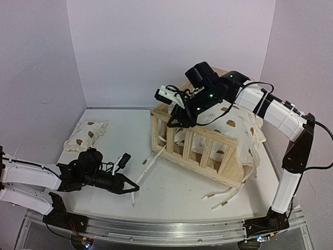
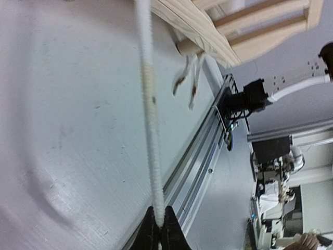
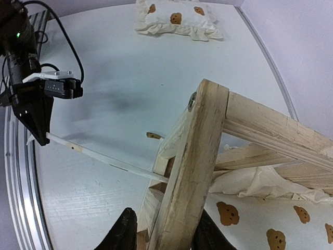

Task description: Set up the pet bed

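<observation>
The pine bed frame stands tilted at the right middle of the table, with the bear-print cushion bunched inside it. My right gripper is shut on the frame's near-side top rail by the left corner, one finger on each side. The cushion shows beside that rail. My left gripper is shut on the end of one long white cushion tie, which runs taut from the frame. In the left wrist view the tie enters my shut fingertips. The small pillow lies at the far left.
Several loose ties hang from the frame's front right corner onto the table. A metal rail runs along the near edge. White walls close the back and sides. The pillow also shows in the right wrist view.
</observation>
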